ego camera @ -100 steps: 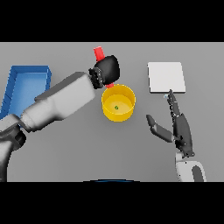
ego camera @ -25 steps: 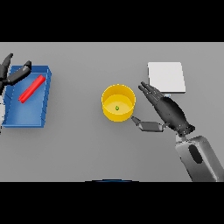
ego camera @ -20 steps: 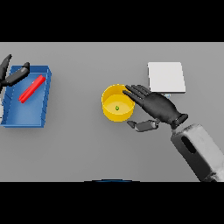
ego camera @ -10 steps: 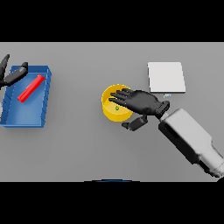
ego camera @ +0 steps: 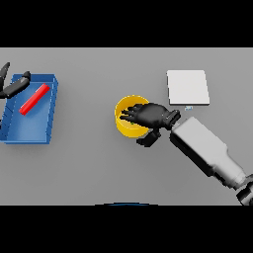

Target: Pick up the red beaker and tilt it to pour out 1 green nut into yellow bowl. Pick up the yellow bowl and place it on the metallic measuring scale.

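Note:
The yellow bowl (ego camera: pixel 124 127) stands at the table's middle. My right hand (ego camera: pixel 150 115) lies over its right rim, fingers reaching across the opening and the thumb (ego camera: pixel 148 139) curled outside the near wall. A speck of green, the nut (ego camera: pixel 130 118), shows between the fingers. The red beaker (ego camera: pixel 34 99) lies on its side in the blue tray (ego camera: pixel 29 132) at the left. My left hand (ego camera: pixel 12 87) hovers at the tray's far left corner, fingers spread. The metallic scale (ego camera: pixel 187 87) is a flat light square behind my right forearm.
The blue tray takes up the left side of the table. My right forearm (ego camera: pixel 205 151) slants from the lower right toward the bowl, passing just in front of the scale.
My right hand has swept left from beside the bowl to over it, fingers now inside the rim. The left hand and the beaker in the tray have stayed put.

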{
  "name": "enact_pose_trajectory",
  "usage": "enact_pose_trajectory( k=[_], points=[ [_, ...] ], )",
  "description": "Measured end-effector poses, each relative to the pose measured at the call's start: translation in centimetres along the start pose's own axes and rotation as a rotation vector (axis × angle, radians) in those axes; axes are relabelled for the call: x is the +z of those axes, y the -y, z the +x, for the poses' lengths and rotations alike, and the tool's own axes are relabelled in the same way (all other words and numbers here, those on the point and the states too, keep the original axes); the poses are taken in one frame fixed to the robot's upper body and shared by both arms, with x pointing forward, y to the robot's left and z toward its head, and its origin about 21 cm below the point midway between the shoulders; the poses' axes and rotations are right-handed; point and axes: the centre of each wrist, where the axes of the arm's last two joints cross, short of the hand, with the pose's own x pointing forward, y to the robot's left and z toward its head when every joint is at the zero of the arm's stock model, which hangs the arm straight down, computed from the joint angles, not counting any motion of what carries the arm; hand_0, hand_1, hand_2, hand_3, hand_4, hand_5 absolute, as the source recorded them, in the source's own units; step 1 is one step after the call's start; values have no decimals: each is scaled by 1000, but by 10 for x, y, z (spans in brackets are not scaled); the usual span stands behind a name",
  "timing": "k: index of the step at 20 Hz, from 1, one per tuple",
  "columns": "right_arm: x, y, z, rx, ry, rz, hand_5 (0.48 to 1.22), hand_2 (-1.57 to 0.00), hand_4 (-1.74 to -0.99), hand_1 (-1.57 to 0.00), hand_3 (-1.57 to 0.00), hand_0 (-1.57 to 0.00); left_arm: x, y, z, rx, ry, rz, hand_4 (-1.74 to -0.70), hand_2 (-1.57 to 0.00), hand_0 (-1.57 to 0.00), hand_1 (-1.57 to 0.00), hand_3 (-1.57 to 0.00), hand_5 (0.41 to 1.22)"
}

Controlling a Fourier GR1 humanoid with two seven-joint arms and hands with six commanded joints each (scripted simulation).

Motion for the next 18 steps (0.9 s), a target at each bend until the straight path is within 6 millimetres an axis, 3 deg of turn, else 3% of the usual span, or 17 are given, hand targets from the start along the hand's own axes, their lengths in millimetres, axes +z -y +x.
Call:
enact_pose_trajectory(
  k=[4, 5, 6, 7, 10, 13, 18],
  points=[
    [-5, -2, -1, -19, -28, 16, 809, -88, -1261, -60, -130, -48, 0, -4, 5, -4, -14, 1, -791, 1, 1, 1, 1, 712],
    [-5, -4, 0, -14, -19, 7, 891, -189, -1309, -183, -215, -193, -1, -3, 3, -9, -17, -2, -791, 1, 1, 1, 1, 711],
    [-5, -2, -1, -13, -7, 9, 957, -349, -1363, -407, -322, -455, 1, 0, -1, -7, -5, -6, -789, 1, 1, 1, 1, 710],
    [-7, -1, 0, -6, -2, 5, 1010, -594, -1435, -640, -572, -678, 0, -3, 1, -10, -7, -1, -788, 1, 1, 1, 1, 710],
    [-3, 2, -1, -8, 21, 7, 1113, -1071, -1578, -1094, -882, -1114, -2, -1, 1, -5, 1, -5, -787, 1, 1, 1, 1, 707],
    [-2, 2, -1, -21, 23, 21, 1166, -1246, -1658, -1327, -1066, -1337, -1, -3, 0, -10, -5, 6, -784, 1, 1, 1, 1, 711],
    [3, 7, -2, -32, 19, 38, 1203, -1362, -1714, -1491, -1198, -1494, -1, -3, 3, -1, 1, -5, -786, 1, 1, 1, 1, 704]
  ],
)
